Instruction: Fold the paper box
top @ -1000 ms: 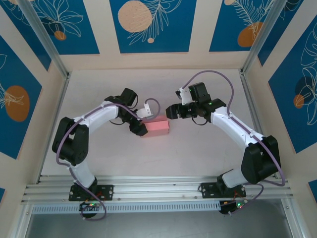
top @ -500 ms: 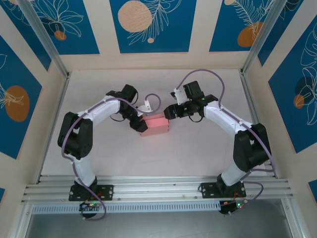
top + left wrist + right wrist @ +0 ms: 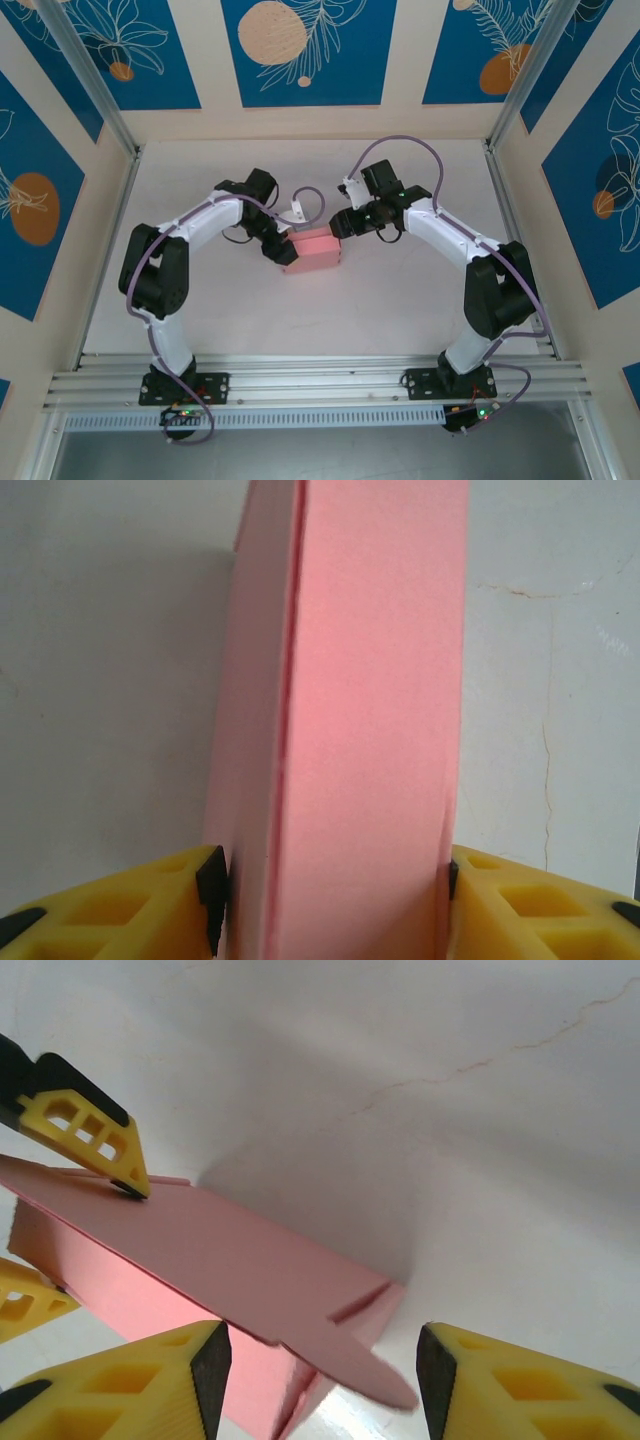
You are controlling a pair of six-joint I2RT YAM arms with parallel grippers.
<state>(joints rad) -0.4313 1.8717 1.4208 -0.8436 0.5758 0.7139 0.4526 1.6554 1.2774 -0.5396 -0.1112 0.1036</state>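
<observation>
The paper box (image 3: 312, 248), pink, flap (image 3: 365, 1368) ajar: left gripper (image 3: 330, 885) clamps it, right gripper (image 3: 320, 1360) gapes.

— What do we see around the white tabletop (image 3: 300, 310)?
— Behind and beside it, we see blue panels (image 3: 300, 50) with leaf drawings. Along its near edge run aluminium rails (image 3: 320, 385). Thin cracks (image 3: 546, 780) cross its surface.

paper box (image 3: 312, 250) on table (image 3: 400, 300) (near centre)

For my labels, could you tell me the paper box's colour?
The paper box is pale pink, best in left wrist view.
</observation>
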